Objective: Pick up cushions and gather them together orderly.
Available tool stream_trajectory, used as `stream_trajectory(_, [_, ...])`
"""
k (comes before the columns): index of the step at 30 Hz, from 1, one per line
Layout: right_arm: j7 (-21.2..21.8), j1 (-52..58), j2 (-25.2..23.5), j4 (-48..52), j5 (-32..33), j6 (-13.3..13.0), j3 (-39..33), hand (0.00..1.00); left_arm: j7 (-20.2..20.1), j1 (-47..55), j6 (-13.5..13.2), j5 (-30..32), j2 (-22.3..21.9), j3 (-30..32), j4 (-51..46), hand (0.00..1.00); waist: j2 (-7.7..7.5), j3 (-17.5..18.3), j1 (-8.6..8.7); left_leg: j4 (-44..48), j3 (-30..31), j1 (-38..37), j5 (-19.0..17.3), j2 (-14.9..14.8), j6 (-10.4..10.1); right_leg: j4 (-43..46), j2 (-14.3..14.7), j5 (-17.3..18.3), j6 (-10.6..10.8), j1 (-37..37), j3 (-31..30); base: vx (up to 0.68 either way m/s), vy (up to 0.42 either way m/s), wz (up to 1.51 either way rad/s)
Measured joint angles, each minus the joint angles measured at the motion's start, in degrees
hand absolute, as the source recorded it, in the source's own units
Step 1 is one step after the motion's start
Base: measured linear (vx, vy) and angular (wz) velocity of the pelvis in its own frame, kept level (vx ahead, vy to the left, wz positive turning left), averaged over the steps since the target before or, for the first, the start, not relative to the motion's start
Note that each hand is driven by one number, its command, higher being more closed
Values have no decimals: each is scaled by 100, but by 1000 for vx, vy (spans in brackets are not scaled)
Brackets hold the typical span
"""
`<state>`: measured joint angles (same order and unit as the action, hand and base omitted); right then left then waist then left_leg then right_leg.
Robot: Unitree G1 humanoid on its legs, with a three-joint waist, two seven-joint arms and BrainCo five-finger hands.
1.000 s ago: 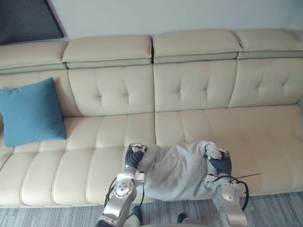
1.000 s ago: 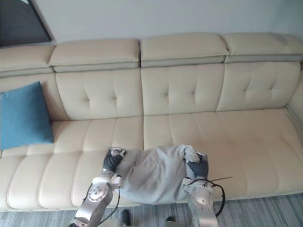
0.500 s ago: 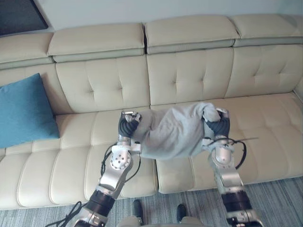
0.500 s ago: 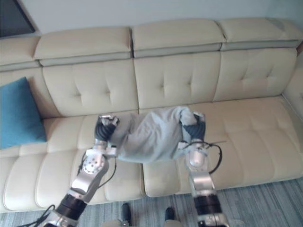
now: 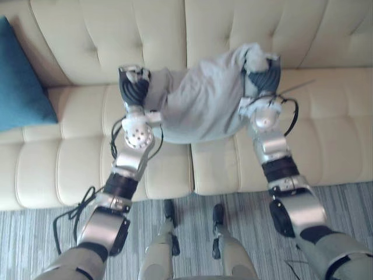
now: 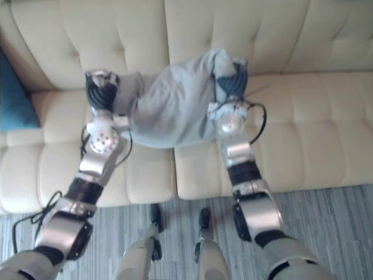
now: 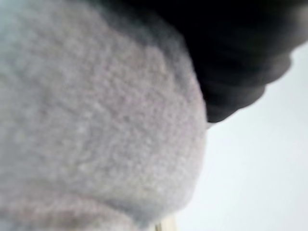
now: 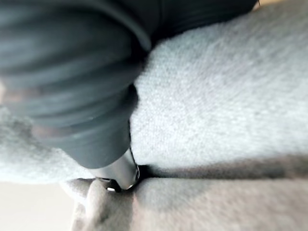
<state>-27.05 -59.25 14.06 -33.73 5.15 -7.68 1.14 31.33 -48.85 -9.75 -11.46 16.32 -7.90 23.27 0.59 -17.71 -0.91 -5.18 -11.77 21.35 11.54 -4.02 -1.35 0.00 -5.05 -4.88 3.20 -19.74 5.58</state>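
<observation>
Light grey fabric cushion (image 5: 201, 99) is up off the cream tufted leather sofa (image 5: 326, 116), between left hand (image 5: 134, 88) and right hand (image 5: 260, 76), both sunk in cloth, open or closed can't tell; teal fabric cushion (image 5: 20, 81) lies well beyond left hand.

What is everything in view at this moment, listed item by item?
grey cushion: one, light grey, held between the two hands above the sofa seat
blue cushion: one, blue, leaning on the sofa at the robot's far left
sofa: one, cream, tufted back, across the scene
floor: grey, striped, in front of the sofa
left hand: one, dark ribbed cover, against the grey cushion's left end
right hand: one, dark ribbed cover, against its right end
</observation>
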Motion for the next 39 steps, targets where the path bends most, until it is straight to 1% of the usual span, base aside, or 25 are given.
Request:
stream_trajectory(2, [-80,-208,7,-235,2,1,-113,0,-1,-149,-22,-8,33,5,191,0,25,-51,-2,-63,20,71,51,9,-2,0,-1,-7,1,-96,17,10,13,5])
stream_trajectory(3, [-128,-343,24,-394,11,9,-180,0,-2,-265,-44,-9,54,9,352,0,31,-133,-2,-63,33,75,52,15,-2,7,-7,-8,1,-100,23,0,0,0])
stream_trajectory(5, [-247,-621,98,-553,139,28,-313,0,-6,-576,-92,-89,106,23,557,0,99,-293,1,-63,60,156,54,23,-4,11,-12,-7,1,-168,37,10,8,2])
stream_trajectory(8, [-281,-821,212,-562,187,27,-319,0,-9,-887,-116,-98,203,23,617,0,122,-331,0,-62,105,305,89,15,-39,39,-7,-7,0,-333,35,5,2,1])
stream_trajectory(12, [-276,-1253,255,-917,301,23,-329,0,-33,-1295,-112,-46,468,20,1108,0,189,-388,33,-63,147,304,112,5,-72,47,-3,-6,-2,-338,31,8,-1,0])
stream_trajectory(14, [-264,-1598,476,-1223,409,12,-326,0,-122,-1597,-106,-41,630,18,1486,0,276,-449,15,-64,168,323,112,3,-72,48,0,-5,-3,-353,39,0,0,0])
stream_trajectory(15, [-257,-1678,527,-1285,443,17,-327,0,-157,-1661,-108,-48,704,17,1577,0,287,-462,15,-64,169,333,112,3,-72,53,0,-5,-3,-369,36,0,0,0])
stream_trajectory(16, [-210,-1936,700,-1482,517,12,-331,0,-288,-1898,-102,-118,949,8,1840,0,290,-503,33,-63,180,387,123,-2,-73,93,0,-11,-6,-444,39,0,0,0])
stream_trajectory(17, [-199,-1992,755,-1522,559,13,-337,0,-323,-1969,-99,-127,1011,6,1907,0,287,-541,46,-63,191,384,132,-2,-72,103,0,-11,-6,-441,45,-15,4,4])
stream_trajectory(19, [-77,-2235,1066,-1732,957,9,-589,0,-533,-2343,-90,-374,1311,22,2201,0,293,-690,73,-63,262,398,163,-2,-63,161,-2,-11,-7,-457,93,-12,5,9])
stream_trajectory(21, [-46,-2243,1152,-1744,1179,9,-755,0,-623,-2399,-82,-543,1463,41,2257,0,294,-703,88,-63,288,422,171,0,-59,162,-5,-12,-7,-472,118,2,-1,6])
stream_trajectory(22, [-41,-2243,1203,-1792,1325,9,-796,0,-665,-2399,-80,-666,1530,157,2275,0,293,-703,95,-63,294,430,174,2,-56,161,-7,-12,-7,-476,126,12,-3,4])
stream_trajectory(24, [8,-2252,1295,-1967,1572,26,-795,0,-693,-2401,-74,-946,1702,262,2358,0,294,-703,92,-63,293,426,177,2,-59,161,-8,-13,-9,-475,125,0,0,0])
stream_trajectory(26, [91,-2251,1347,-2015,1847,43,-809,0,-829,-2401,-76,-1308,1885,424,2366,0,294,-703,92,-63,292,417,187,-3,-63,161,-7,-23,-21,-469,130,0,0,0])
stream_trajectory(29, [214,-2206,1350,-2016,2053,45,-801,0,-967,-2381,-80,-1629,1951,534,2374,0,294,-703,79,-66,288,327,193,-2,-71,144,-7,-23,-22,-383,109,6,-3,-1])
stream_trajectory(32, [367,-1889,1351,-1798,2211,40,-747,0,-1151,-2034,-111,-1865,1969,726,2185,0,292,-698,65,-69,286,161,193,7,-73,71,-11,-25,-19,-204,50,28,-20,-6])
stream_trajectory(34, [518,-1013,1382,-1092,2198,15,-704,0,-1187,-1126,-168,-1875,1975,934,1533,0,293,-689,76,-72,300,23,192,8,-75,50,-13,-25,-19,-75,16,30,-26,-6])
stream_trajectory(35, [545,-819,1395,-961,2198,14,-692,0,-1188,-933,-180,-1875,1971,960,1414,0,293,-689,79,-72,304,6,191,8,-75,47,-13,-25,-19,-57,13,29,-27,-4])
stream_trajectory(36, [650,-180,1429,-578,2180,0,-668,0,-1209,-316,-199,-1787,1868,1082,1033,0,293,-688,90,-72,317,-38,191,8,-76,35,-12,-24,-19,-4,11,0,0,0])
stream_trajectory(37, [747,450,1429,-262,2112,-6,-674,0,-1257,256,-209,-1644,1676,1172,725,0,292,-688,92,-73,331,-72,190,7,-77,31,-11,-24,-18,29,13,0,0,0])
stream_trajectory(38, [777,695,1418,-148,2072,-7,-674,0,-1262,467,-213,-1606,1576,1194,607,0,292,-688,93,-73,339,-86,189,8,-77,23,-11,-24,-18,50,18,18,-19,6])
stream_trajectory(39, [878,1438,1308,117,1972,-17,-716,0,-1265,1100,-212,-1461,1192,1213,293,0,292,-688,104,-73,373,-161,187,13,-80,-12,-12,-23,-18,166,46,26,-17,11])
